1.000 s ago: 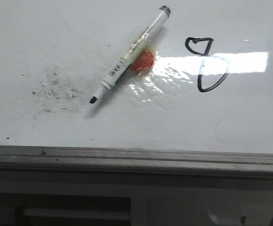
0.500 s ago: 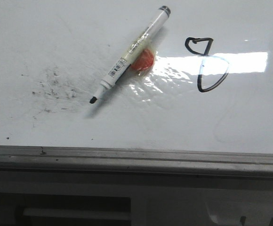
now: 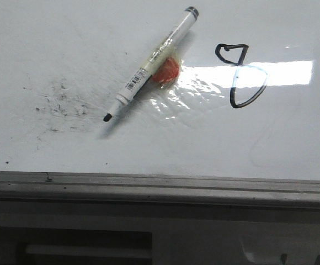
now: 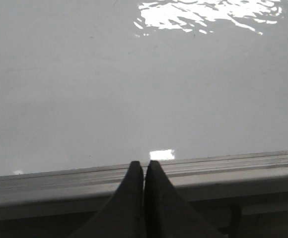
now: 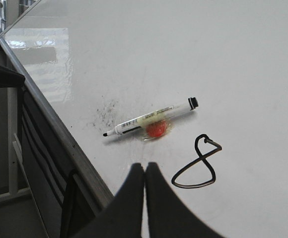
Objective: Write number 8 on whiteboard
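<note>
A large glossy white whiteboard [image 3: 149,149] with faint scratches lies flat on the bench, its grey metal edge rail [image 3: 160,185] running along the near side in the front view. On the board's right part stands the number 8 [image 3: 241,74], a thin black hand-drawn outline with a small top loop and a larger bottom loop; a bright glare band crosses its middle. To its left, well apart from the figure, a white uncapped marker pen with a black tip [image 3: 149,66] lies diagonally, tip pointing toward the rail, propped on a small orange-red blob wrapped in clear tape [image 3: 166,72] that touches the pen's barrel. Further left, a patch of scattered black smudge specks [image 3: 63,105] marks the surface.

The left gripper [image 4: 145,166] has its two dark fingers pressed together with nothing between them, poised over the edge rail. The right gripper [image 5: 145,168] is likewise closed and empty, its fingertips meeting just beside the lower loop of the figure, near the pen, in the right wrist view.
</note>
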### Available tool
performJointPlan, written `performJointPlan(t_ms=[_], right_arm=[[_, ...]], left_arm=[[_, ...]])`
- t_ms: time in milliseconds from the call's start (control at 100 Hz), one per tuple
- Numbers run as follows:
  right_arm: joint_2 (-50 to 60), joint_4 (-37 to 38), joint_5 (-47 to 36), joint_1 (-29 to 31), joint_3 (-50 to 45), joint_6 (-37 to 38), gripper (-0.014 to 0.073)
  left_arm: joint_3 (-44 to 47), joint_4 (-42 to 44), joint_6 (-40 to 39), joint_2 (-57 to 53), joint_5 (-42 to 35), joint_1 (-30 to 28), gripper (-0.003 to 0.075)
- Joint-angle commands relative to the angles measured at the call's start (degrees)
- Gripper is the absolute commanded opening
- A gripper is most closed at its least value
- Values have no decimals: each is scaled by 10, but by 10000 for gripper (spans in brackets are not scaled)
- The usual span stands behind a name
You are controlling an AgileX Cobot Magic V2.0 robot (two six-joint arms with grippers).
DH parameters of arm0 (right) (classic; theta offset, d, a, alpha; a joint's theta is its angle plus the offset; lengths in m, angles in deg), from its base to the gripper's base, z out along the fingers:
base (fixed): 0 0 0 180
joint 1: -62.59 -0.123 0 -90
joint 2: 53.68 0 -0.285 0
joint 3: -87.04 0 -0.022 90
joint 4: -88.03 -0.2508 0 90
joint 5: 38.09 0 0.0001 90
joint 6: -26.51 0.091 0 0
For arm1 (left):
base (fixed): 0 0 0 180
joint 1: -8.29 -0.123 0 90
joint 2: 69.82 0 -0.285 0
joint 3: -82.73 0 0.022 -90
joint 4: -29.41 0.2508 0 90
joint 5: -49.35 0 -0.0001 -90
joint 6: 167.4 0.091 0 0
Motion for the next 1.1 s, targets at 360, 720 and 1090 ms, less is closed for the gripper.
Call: performJointPlan(t_ms=[360,720,1090], right_arm=[[-4,3,-47,5,16,2,-43],[-4,3,-47,5,15,2,-43],[-3,3,-39,24,-30,2,-43]], left_arm=[[18,-1,-6,-18,-27,-1,-20],[18,-1,-6,-18,-27,-1,-20],[18,-1,-6,-18,-27,-1,-20]])
